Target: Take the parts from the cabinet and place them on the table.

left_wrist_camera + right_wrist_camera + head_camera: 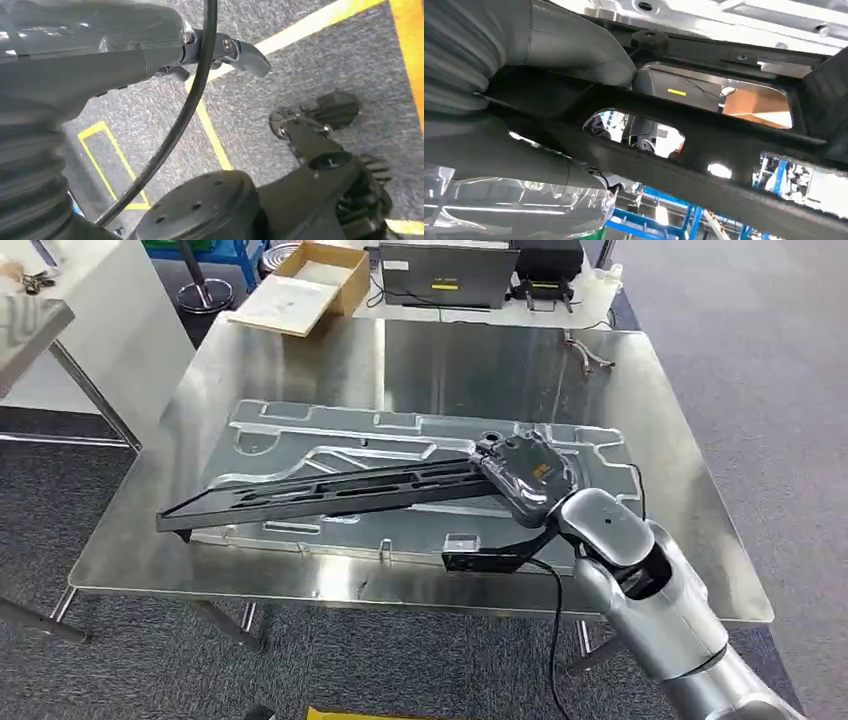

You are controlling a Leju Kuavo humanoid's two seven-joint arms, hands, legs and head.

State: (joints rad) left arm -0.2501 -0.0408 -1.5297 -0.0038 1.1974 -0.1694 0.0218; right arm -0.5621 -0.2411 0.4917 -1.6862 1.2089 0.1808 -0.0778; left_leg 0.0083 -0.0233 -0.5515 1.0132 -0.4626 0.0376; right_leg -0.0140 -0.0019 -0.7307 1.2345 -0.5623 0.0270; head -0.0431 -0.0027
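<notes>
Your right hand (522, 472) is clamped on one end of the long black part (330, 490), and the right wrist view bears that out — thumb (574, 45) on one face, dark fingers (514, 155) under the other, the slotted frame pinched between them. Gripped at its end like that, the part reaches out to your left across the desk (450, 350), lying over the silver formed panel (420, 440) already resting there. Whether its far tip touches the desk or hangs just clear, you cannot tell from the head view.

Your left hand (227, 52) hangs down over the grey floor with its yellow lines (212, 132), holding nothing, fingers loosely apart.

For room, mind the far tip: it sits near the desk's left front edge, so any swing outward would likely carry it over the side. The back half of the desk, beyond the panel, is bare metal. A cardboard box (305, 285) and a laptop (445, 273) stand past the back edge, and a small cable piece (588, 348) lies near the back right corner — all well apart from the part.
</notes>
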